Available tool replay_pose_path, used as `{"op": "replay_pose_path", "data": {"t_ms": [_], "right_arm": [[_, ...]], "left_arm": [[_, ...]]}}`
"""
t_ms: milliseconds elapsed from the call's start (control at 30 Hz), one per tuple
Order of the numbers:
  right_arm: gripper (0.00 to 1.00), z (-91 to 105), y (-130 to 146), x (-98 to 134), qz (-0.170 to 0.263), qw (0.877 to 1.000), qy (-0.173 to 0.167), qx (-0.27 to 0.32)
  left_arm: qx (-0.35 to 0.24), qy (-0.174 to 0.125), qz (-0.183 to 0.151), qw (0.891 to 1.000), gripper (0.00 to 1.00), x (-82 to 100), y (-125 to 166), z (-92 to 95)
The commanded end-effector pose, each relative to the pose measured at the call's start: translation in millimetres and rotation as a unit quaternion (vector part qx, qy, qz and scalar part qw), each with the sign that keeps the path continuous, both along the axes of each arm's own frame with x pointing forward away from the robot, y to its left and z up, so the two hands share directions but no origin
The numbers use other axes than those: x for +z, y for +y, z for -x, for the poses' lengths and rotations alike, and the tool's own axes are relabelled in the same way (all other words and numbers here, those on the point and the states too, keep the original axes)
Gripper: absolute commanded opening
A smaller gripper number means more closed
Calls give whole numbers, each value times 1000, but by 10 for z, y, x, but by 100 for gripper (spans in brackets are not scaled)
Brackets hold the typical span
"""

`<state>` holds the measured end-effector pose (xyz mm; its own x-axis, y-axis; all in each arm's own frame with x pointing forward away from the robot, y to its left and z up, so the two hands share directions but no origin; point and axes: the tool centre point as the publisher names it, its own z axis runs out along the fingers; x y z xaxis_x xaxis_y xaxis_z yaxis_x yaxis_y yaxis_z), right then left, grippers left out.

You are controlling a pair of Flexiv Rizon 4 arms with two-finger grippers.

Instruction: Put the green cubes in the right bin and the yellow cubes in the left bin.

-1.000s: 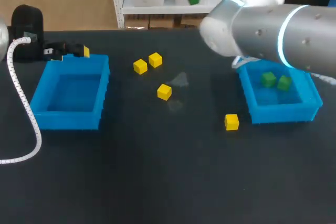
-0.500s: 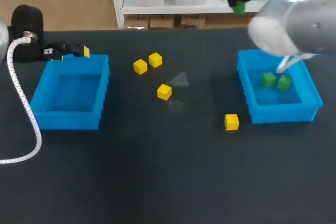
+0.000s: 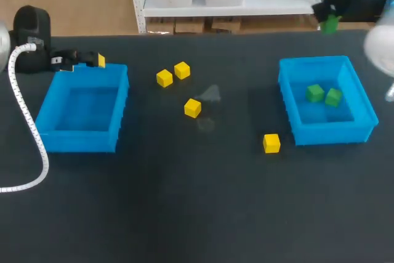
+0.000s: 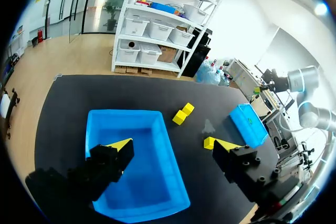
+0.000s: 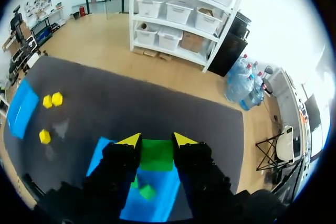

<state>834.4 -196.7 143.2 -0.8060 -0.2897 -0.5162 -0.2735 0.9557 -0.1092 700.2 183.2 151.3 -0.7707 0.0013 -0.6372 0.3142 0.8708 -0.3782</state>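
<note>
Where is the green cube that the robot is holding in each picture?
Head view: the green cube is held high in the right gripper, near the far side of the blue plastic right bin.
Left wrist view: too small to tell, somewhere past the bin.
Right wrist view: the cube sits between that gripper's yellow tips, bin ahead.
Shared landmark: the bin.

At the far right corner the right gripper (image 3: pixel 327 16) hangs behind the right bin (image 3: pixel 329 132), a green cube (image 3: pixel 330 25) in its fingers. Two more green cubes (image 3: pixel 315 93) (image 3: pixel 333 97) lie in that bin. Four yellow cubes sit on the tabletop (image 3: pixel 197 201): a close pair (image 3: pixel 164 78) (image 3: pixel 181 70), one mid-table (image 3: pixel 192 108), one (image 3: pixel 271 143) just beside the right bin. The left gripper (image 3: pixel 92 61) is at the left bin's (image 3: pixel 80 141) back rim.
</note>
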Motion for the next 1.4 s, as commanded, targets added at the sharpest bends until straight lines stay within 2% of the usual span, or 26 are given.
{"op": "replay_pose_path", "data": {"t_ms": [33,300,533,633,1000,1067,1100,1133,1167,1200,1400], "right_arm": [[0,734,-196,186,-26,995,-88,26],[0,912,-51,-61,-24,996,-55,71],[0,879,-56,-510,-9,997,-8,70],[0,864,-15,-628,-8,997,5,74],[0,836,101,-693,-17,996,13,89],[13,834,102,-694,-17,996,11,90],[31,831,103,-696,-21,996,6,90],[41,827,100,-692,-20,996,3,90],[92,823,94,-681,-21,996,-3,91],[100,825,89,-668,-22,996,-3,91],[100,829,36,-645,-37,996,-3,81]], "left_arm": [[-2,-2,3,1000,100,-12,12,2],[-2,-2,3,1000,100,-12,12,2],[-2,-2,3,1000,100,-12,12,2],[-2,-2,3,1000,100,-12,12,2],[-2,-2,3,1000,100,-12,12,2],[-2,-2,3,1000,100,-12,12,2],[-2,-2,3,1000,100,-12,12,2],[-2,-2,3,1000,100,-12,12,2],[-2,-2,3,1000,100,-12,12,2],[-2,-2,3,1000,100,-12,12,2],[-2,-2,3,1000,100,-12,12,2]]}}
